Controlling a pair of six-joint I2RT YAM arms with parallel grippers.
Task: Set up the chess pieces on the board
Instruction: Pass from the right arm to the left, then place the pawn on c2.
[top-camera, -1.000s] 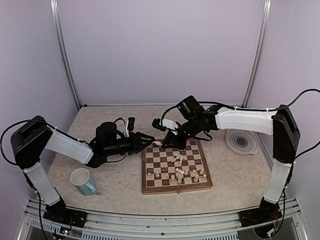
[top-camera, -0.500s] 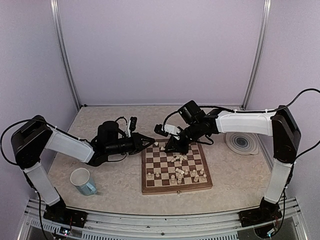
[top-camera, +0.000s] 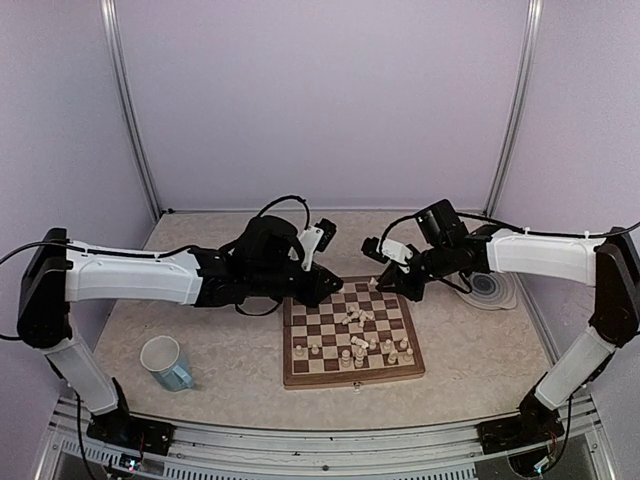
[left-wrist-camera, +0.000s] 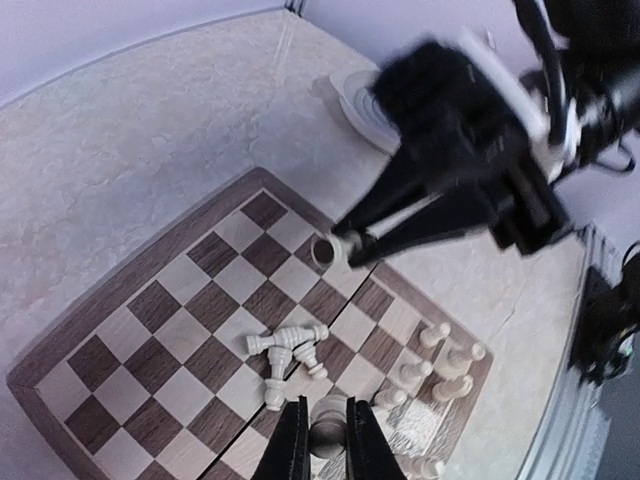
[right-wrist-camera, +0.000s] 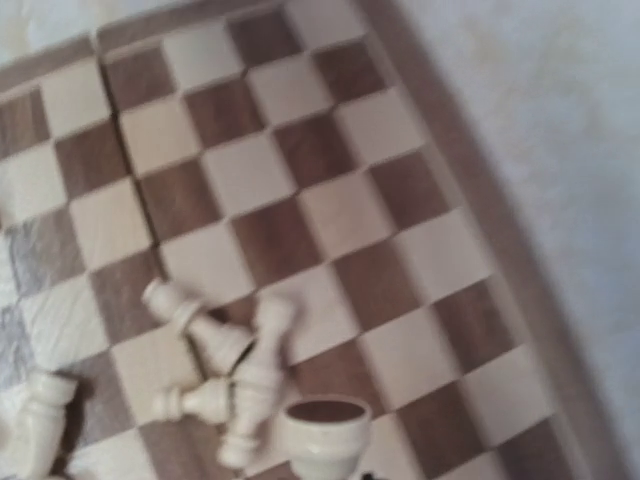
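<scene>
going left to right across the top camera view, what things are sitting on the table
blue mug → chessboard → ringed plate

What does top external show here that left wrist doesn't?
Only top external: the blue mug left of the board, and both arms whole, down to their bases. Clearer in left wrist: the cream piece pinched between the fingers of the left gripper, and the round base of a second piece at the fingertips of the right gripper. Both: the board, the toppled pieces mid-board, the standing pieces toward its near edge, and the ringed plate.
</scene>
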